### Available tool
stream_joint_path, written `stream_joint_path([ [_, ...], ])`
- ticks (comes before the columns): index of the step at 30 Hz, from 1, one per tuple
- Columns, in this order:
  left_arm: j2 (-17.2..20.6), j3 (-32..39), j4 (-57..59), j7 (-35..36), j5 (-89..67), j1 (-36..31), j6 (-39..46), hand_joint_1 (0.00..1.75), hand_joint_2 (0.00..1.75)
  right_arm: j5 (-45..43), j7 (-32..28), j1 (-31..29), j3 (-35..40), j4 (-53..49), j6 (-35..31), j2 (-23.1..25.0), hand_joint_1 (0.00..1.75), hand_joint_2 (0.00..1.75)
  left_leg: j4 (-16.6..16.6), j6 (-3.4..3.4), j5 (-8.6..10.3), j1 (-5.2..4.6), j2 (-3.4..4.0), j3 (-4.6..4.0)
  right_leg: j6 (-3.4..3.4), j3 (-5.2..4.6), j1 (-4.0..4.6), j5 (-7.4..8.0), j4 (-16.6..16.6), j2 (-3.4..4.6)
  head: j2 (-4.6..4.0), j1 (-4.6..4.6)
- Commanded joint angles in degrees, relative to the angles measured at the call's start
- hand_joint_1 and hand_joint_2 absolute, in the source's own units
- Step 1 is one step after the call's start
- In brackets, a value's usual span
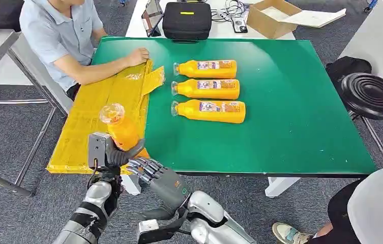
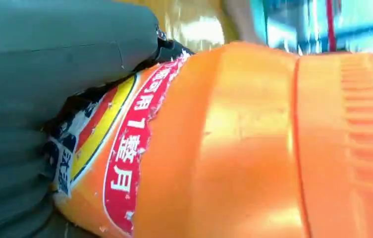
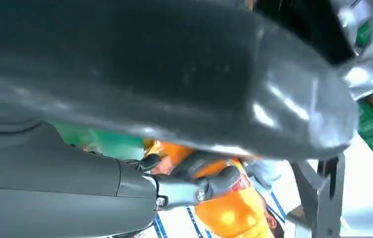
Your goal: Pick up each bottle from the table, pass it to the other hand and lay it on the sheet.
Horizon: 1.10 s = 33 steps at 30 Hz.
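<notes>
The held bottle (image 1: 119, 128) stands nearly upright over the near edge of the yellow sheet (image 1: 85, 133), neck and clear cap upward. The left hand (image 1: 112, 152) grips it round the lower body. The right hand (image 1: 154, 174) sits just beside it at the base with its fingers reaching toward the bottle; whether they bear on it cannot be told from the head view. Three more bottles (image 1: 207, 89) lie side by side on the green table (image 1: 291, 101), caps toward the sheet, well apart from both hands. A person's hand (image 1: 139, 55) rests on the far end of the sheet.

Handling, as a judgement: the bottle appears full of orange liquid, so moderately heavy and bottom-weighted. The plastic wall looks smooth and glossy, hence liable to slip. It is stiff enough to take a firm squeeze and not fragile. The best hold is round the labelled mid-body, where the paper gives friction, or on the ribbed section.

The left wrist view shows what the head view does not: the red-and-yellow label (image 2: 120, 148) torn at its edge, and moulded ribs (image 2: 367, 119) on the bottle wall. The right wrist view shows dark fingers (image 3: 209, 181) wrapped across the orange body; whose they are cannot be settled.
</notes>
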Motion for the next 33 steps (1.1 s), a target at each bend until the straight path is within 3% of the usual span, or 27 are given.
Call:
stream_joint_path([
  [1,0.7,0.0,4.9,-4.9,-15.9,-7.7,11.8,1.75,1.75,0.0,-1.2,-2.2,3.5,1.2,0.9,-0.2,0.00,0.00,0.0,-0.06,-0.09,0.07,-0.02,0.19,-0.10,0.23,0.08,-0.10,0.0,-0.04,0.00,0.02],
  [6,0.4,-1.1,0.9,-2.7,-14.4,-10.4,6.2,1.75,1.75,-0.4,-1.3,-2.1,4.0,-1.5,2.2,-0.8,0.00,0.00,0.1,-0.04,-0.12,0.11,-0.07,0.19,-0.08,0.27,0.07,-0.14,0.0,-0.10,0.00,0.02],
  [8,1.5,-3.6,3.4,-2.9,-24.4,-13.2,13.6,1.75,1.75,-0.4,-1.3,-2.6,4.7,-1.8,3.1,-0.7,0.00,0.00,0.1,-0.04,-0.06,0.11,-0.08,0.05,-0.07,0.13,0.05,-0.08,0.1,-0.10,0.00,0.02],
  [10,1.9,-4.3,5.4,-2.5,-28.1,-14.4,15.7,1.75,1.75,-0.5,-1.3,-2.8,4.8,-1.8,3.2,-0.6,0.00,0.00,0.1,-0.07,-0.06,0.11,-0.12,0.12,-0.10,0.21,0.05,-0.11,0.1,-0.15,0.00,0.00],
  [12,3.2,-7.6,11.0,0.8,-42.3,-17.1,21.4,1.75,1.75,-1.3,-1.3,-3.3,6.0,-2.5,4.1,-0.9,0.00,0.00,0.0,-0.07,-0.04,0.08,-0.09,0.13,-0.09,0.20,0.02,-0.08,0.0,-0.10,0.00,0.00],
  [14,3.5,-9.4,19.5,7.9,-60.3,-21.3,21.2,1.75,1.75,-2.8,-1.3,-4.3,7.7,-3.2,4.9,-1.4,0.00,0.00,0.0,-0.07,-0.03,0.07,-0.05,0.18,-0.09,0.24,0.02,-0.06,0.0,-0.06,0.00,0.00],
  [16,3.3,-11.4,29.8,12.7,-66.9,-26.8,19.8,1.75,1.75,-4.0,-1.3,-5.3,9.3,-3.7,5.7,-1.4,0.00,0.00,0.0,-0.05,0.03,0.06,-0.14,0.07,-0.06,0.15,0.01,-0.03,0.0,-0.15,0.00,0.00],
  [19,3.0,-11.1,31.7,12.3,-66.9,-27.8,20.3,1.75,1.75,-4.1,-1.3,-5.4,9.4,-3.4,5.6,-1.2,0.00,0.00,0.0,-0.06,0.04,0.05,-0.03,0.07,-0.06,0.10,0.00,0.00,0.0,-0.01,0.00,0.02],
  [27,4.3,-10.9,41.9,22.9,-71.9,-36.1,12.1,1.75,1.75,-5.4,-1.3,-5.6,11.2,-3.3,7.3,-0.5,0.00,0.00,0.1,-0.08,-0.01,0.10,0.15,0.09,-0.23,0.07,0.06,0.10,0.1,0.06,0.00,0.02],
  [30,4.8,-11.1,43.9,26.6,-73.5,-37.2,7.8,1.75,1.75,-5.9,-1.3,-5.7,11.8,-3.2,7.5,-0.4,0.00,0.00,0.1,-0.10,-0.07,0.12,0.22,0.21,-0.26,0.18,0.09,0.05,0.1,0.13,0.00,0.02],
  [31,4.6,-10.4,45.2,29.0,-73.3,-37.7,2.5,1.75,1.75,-6.3,-1.3,-5.7,11.9,-3.2,7.8,-0.2,0.00,0.00,0.1,-0.08,-0.01,0.10,0.21,0.10,-0.24,0.08,0.06,0.11,0.1,0.13,0.00,0.00],
  [33,4.6,-10.4,45.2,29.0,-73.3,-37.7,2.5,1.75,1.75,-6.3,-1.3,-5.7,11.9,-3.2,7.8,-0.2,0.00,0.00,0.0,-0.08,0.00,0.10,0.19,0.10,-0.23,0.08,0.06,0.12,0.1,0.10,0.00,0.02],
])
